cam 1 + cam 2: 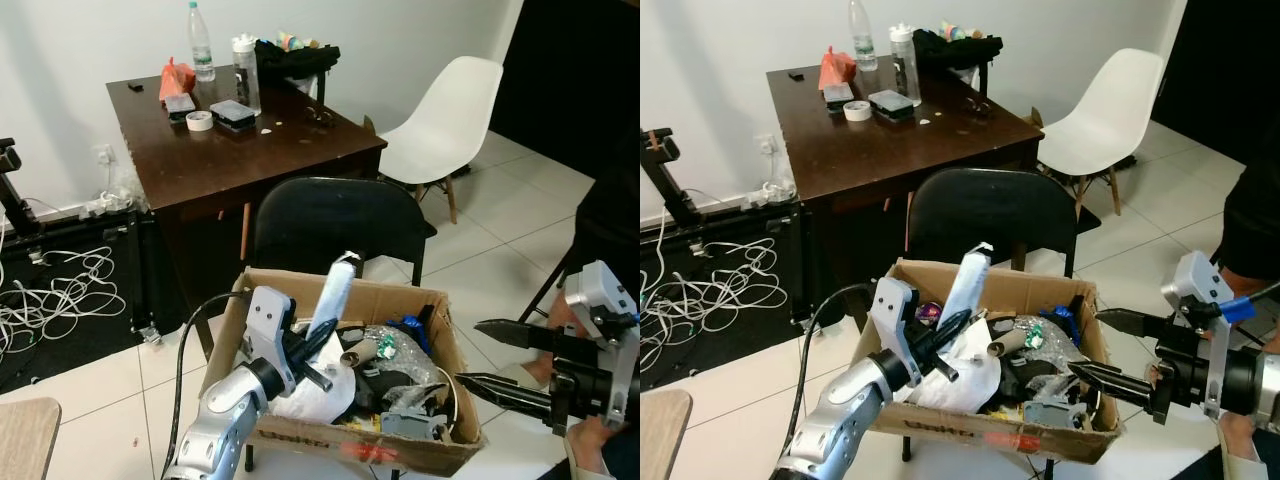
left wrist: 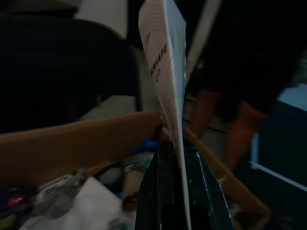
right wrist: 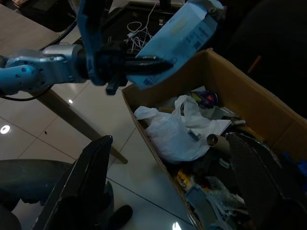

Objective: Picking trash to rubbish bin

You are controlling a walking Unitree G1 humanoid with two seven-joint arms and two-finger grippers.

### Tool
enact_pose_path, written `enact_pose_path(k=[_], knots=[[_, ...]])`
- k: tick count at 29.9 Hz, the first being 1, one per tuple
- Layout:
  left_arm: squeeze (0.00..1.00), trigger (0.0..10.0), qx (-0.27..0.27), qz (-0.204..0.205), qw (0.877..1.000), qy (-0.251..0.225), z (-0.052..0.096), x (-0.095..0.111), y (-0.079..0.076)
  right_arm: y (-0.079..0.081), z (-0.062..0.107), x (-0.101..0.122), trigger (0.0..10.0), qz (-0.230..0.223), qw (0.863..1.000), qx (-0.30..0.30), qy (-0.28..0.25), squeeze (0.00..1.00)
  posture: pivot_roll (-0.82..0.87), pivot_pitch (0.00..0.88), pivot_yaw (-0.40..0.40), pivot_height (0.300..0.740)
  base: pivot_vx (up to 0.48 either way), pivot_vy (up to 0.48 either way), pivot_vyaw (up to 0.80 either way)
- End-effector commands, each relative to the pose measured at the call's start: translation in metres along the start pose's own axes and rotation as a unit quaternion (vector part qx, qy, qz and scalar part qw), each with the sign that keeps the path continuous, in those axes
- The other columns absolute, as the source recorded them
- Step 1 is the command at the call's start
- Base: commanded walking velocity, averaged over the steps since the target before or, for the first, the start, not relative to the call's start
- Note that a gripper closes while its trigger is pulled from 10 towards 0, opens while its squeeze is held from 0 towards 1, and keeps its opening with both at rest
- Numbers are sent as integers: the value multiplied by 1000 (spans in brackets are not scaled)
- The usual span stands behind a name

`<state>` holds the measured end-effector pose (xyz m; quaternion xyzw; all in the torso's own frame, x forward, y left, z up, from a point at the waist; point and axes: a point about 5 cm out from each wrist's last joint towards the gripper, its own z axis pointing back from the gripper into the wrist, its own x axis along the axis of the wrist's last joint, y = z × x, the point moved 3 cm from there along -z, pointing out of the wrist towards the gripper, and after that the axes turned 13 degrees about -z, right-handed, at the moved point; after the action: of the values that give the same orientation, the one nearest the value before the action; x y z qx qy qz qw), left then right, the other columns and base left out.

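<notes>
My left pincer [image 1: 318, 350] pinches a flat, pale-blue printed carton [image 1: 333, 291] upright, just above the cardboard box [image 1: 340, 448] of trash beneath it: it is not yet dropped. My right pincer [image 1: 480, 352], spread wide, waits beside the box. Below lie a crumpled white plastic bag [image 3: 170, 132] and cardboard tube [image 1: 364, 350]

The person [image 1: 610, 250] at the right is cut off by the picture's edge, and in the left wrist view shows only as blurred legs. The cardboard box [image 1: 330, 292] hides most of the black chair [image 1: 335, 225] beneath it. Small items on the desk [image 1: 240, 140] are too small to identify. The trash heaped in the box is a dark jumble.
</notes>
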<state>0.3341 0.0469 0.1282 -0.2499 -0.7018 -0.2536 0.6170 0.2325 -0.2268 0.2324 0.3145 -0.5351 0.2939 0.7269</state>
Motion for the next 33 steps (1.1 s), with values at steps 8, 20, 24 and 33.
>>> enact_pose_path(k=[8,20,24,33], knots=[[0,10000,114,-37,992,27,-4,-9,33,2,2,0,10000,0,1000,-1,1,0,-213,177,51,740,0,0,0],[1000,10000,90,-32,995,30,-22,-19,6,1,4,0,10000,-2,1000,-8,2,0,-223,183,55,740,0,0,0],[1000,10000,77,-28,996,30,-23,-21,1,1,5,-1,10000,-4,1000,-12,4,0,-226,184,57,740,0,0,0],[1000,10000,51,-17,998,14,-25,-19,-6,3,6,-3,10000,-6,1000,-14,6,0,-230,188,66,740,0,0,0]])
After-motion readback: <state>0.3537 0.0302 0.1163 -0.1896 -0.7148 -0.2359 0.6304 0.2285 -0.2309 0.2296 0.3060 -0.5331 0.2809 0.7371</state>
